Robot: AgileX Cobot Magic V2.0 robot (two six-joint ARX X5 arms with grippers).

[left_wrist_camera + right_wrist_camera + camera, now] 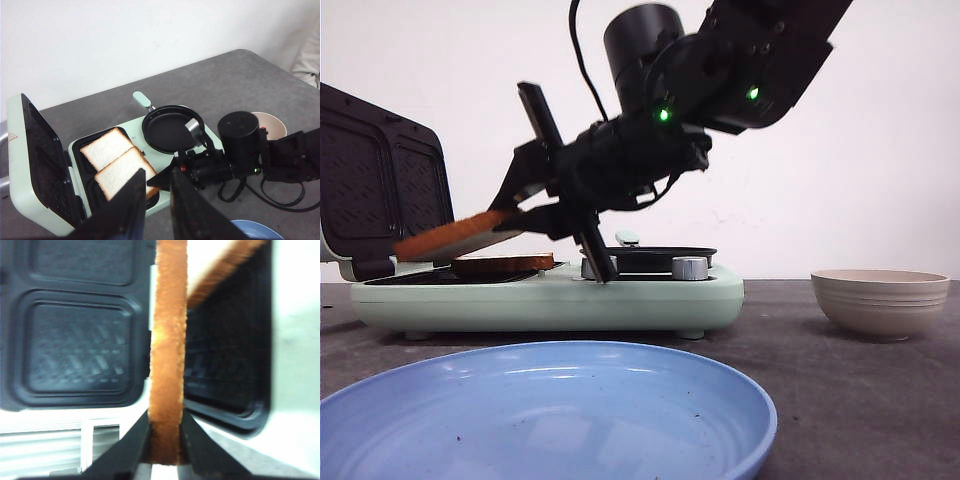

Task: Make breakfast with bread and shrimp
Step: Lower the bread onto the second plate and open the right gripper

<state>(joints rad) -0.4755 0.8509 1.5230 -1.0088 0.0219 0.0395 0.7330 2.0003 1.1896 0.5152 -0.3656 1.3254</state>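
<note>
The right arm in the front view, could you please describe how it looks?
The right arm is matte black with a cylindrical motor housing, two small green indicator lights and a thin black cable looping upward. Its gripper has flat, black, blade-like fingers.

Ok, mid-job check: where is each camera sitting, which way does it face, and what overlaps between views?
Front: low at table level, facing forward past the blue plate to the sandwich maker; right arm crosses.
Left wrist: high up, looking down on maker, both slices, frying pan, bowl; left claw open.
Right wrist: close in, facing the open lid; right claw pinches the held bread slice edge-on.
Shared: all show that held slice.
</note>
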